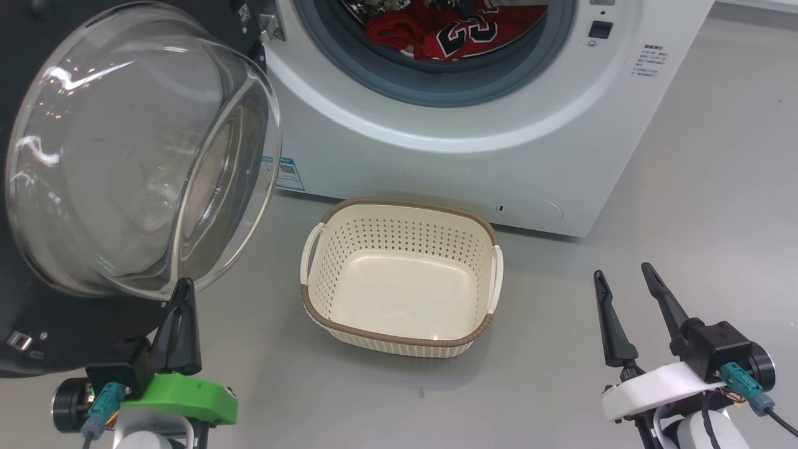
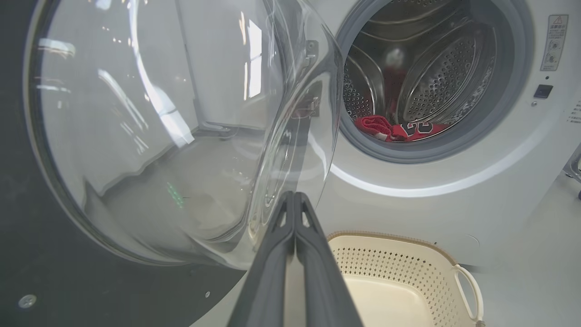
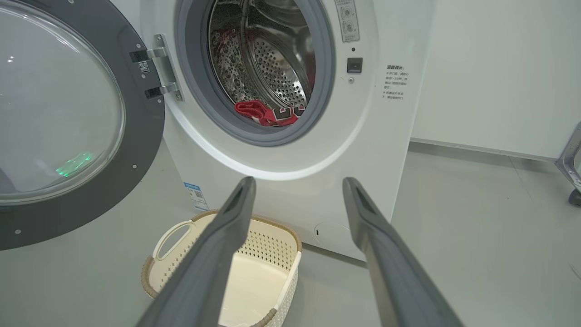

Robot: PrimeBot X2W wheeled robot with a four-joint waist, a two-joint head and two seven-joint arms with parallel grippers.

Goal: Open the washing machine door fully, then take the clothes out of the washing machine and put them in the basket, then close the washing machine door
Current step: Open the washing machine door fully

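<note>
One washing machine (image 1: 436,156), white and front-loading, stands at the far side of the grey floor (image 1: 686,218), its round opening edged by a grey gasket (image 1: 436,87). One washing machine door (image 1: 37,337), glossy black with a single bulging glass bowl (image 1: 137,149), is swung out to the robot's left on its hinge, leaving the whole opening unobstructed. One basket (image 1: 399,340), cream with a brown rim and two side handles, rests on the floor just in front of the machine below the opening, its bare inner bottom in view. The clothes (image 1: 455,34) lie heaped in the bottom of the steel drum (image 2: 435,77): red fabric, one piece with black white-outlined numerals; how many pieces cannot be told. Two grippers are in view. The left gripper (image 1: 182,293) has its fingers pressed together on nothing, tips at the lower edge of the glass bowl; contact cannot be judged. The right gripper (image 1: 622,271) has its fingers spread wide apart over bare floor, well right of the basket. Open floor extends between basket and right gripper and along the machine's right side; on the left, the door overhangs the floor beside the basket.
</note>
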